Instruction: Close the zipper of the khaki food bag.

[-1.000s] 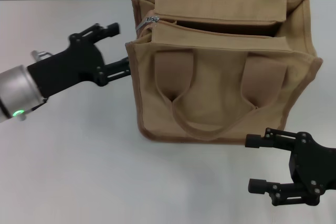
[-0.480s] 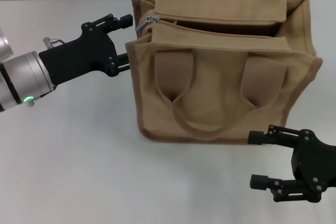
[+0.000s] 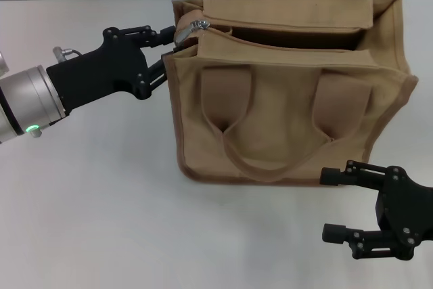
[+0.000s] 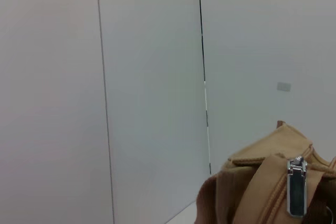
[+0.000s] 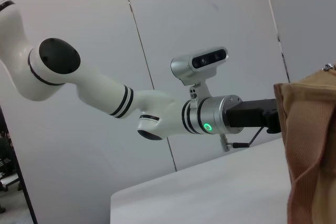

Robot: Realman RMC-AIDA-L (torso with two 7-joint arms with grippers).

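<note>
The left pincer (image 3: 168,49) is partly closed against the bag (image 3: 287,86) end, fingers straddling its corner, the zipper (image 3: 197,26) pull just beyond its upper finger. The right pincer (image 3: 331,204), spread wide, is held over the desk (image 3: 101,201) near the bag's front corner.

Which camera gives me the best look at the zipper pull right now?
The left wrist view: the zipper pull hangs close up and unobstructed at the khaki food bag's end. The head view shows it small, beside the left gripper. The right wrist view shows only a glint at the bag's top.
</note>
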